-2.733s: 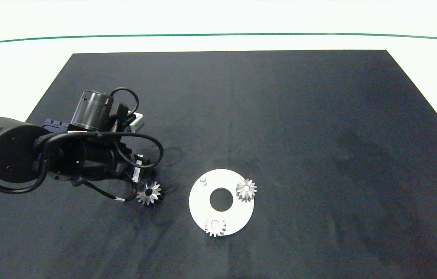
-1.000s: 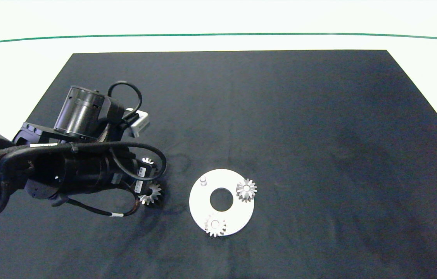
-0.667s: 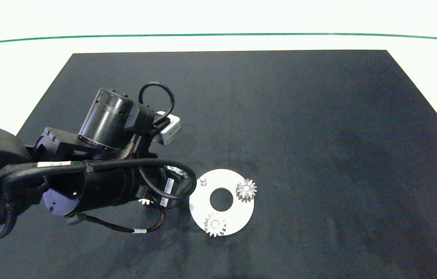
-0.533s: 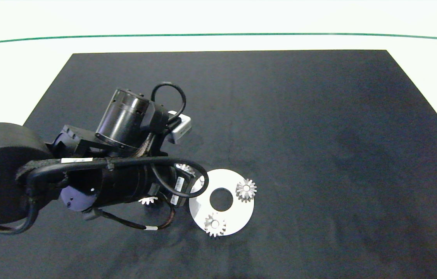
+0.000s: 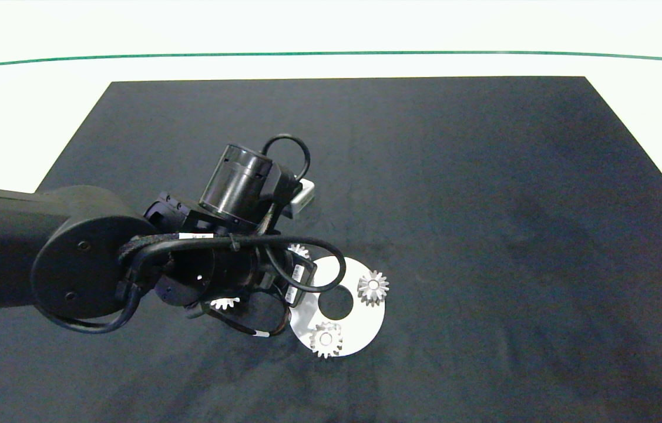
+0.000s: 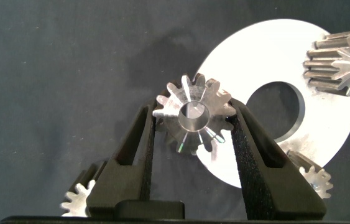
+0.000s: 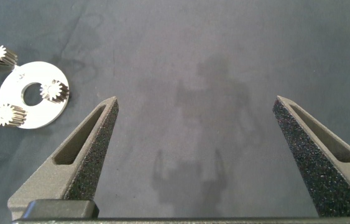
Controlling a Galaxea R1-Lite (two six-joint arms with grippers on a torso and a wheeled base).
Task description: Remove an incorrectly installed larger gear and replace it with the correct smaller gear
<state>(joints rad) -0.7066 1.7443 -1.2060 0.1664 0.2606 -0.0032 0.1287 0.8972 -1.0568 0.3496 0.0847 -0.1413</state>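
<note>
We are carrying the smaller gear, pinched in the left gripper, over the white disc's rim. The larger gear is apparently lying behind. Next: centring its bore on the peg, presumably underneath. The right gripper is hanging spread, well apart.

The left arm moves from the mat's left side, where 2.7 s ago it sits beside the larger gear, rightward and inward to the white ring plate. Its left gripper, which earlier hangs low over the mat with no gear showing in it, now carries the smaller gear clamped between its 2 fingers above the plate's far-left rim. The arm's body now covers the plate's left part and the peg that showed bare there, and most of the larger gear.
</note>
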